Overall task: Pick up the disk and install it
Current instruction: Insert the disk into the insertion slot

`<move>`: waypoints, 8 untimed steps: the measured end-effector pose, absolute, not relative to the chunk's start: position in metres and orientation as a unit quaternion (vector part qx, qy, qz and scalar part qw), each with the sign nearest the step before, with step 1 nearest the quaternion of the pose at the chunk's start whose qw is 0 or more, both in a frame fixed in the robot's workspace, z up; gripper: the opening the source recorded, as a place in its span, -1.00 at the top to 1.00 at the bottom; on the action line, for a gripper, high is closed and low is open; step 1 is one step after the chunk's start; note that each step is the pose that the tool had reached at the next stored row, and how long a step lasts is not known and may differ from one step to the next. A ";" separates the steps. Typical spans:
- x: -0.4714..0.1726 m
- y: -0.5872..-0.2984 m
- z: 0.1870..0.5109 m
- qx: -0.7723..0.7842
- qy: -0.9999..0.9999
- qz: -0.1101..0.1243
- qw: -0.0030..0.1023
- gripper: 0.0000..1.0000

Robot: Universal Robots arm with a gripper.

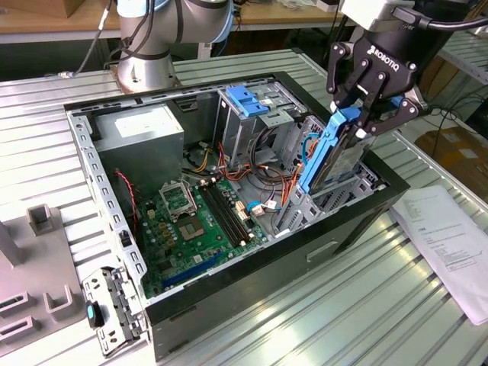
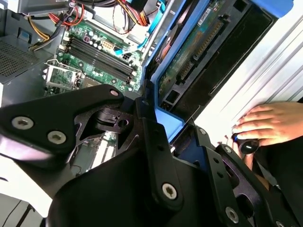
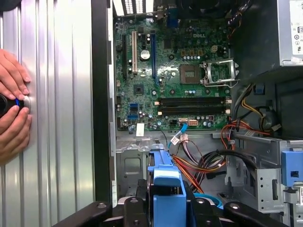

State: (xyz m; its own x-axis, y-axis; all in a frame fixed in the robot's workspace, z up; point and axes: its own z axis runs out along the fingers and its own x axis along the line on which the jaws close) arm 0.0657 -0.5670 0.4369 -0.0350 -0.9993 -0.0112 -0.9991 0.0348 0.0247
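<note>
ok so rn the gripper (image 1: 371, 120) is clamped tight on the disk (image 1: 329, 156), fingers pinching it from both sides near its top end, right by the blue rail. Disk is up on edge & tilted, hanging over the front corner of the case (image 1: 252, 305) on the exterior view's right, w/ its lower end down among the bays just beside the cage (image 1: 255, 126). Can't tell if it's touching anything down there. In the second wrist view the disk (image 2: 189, 61) shows its green board side and connector, blue rail along the edge, jaws closed on it. Blue latch (image 1: 245, 99) sits on top of the cage, apart from the gripper. Inside the case: mobo (image 1: 194, 229) flat on the bottom, PSU (image 1: 141, 133) in the far corner on the exterior view's left, and a bundle of red/orange/yellow cables (image 1: 267, 187) between mobo and cage. Case lies on its side, open, on a ribbed metal table (image 1: 358, 305). Sheet of paper (image 1: 450, 244) is on the table at the exterior view's right, near the case. First wrist view also has a person's hands (image 3: 12, 75) resting on the table just beside the case wall, cupped round a small black object (image 3: 7, 105).
</note>
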 end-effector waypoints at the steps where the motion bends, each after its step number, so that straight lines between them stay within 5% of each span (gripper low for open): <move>1: 0.068 -0.567 0.437 0.694 -0.720 -0.014 0.005 0.26; 8: 0.073 -0.567 0.433 0.694 -0.720 -0.014 0.006 0.26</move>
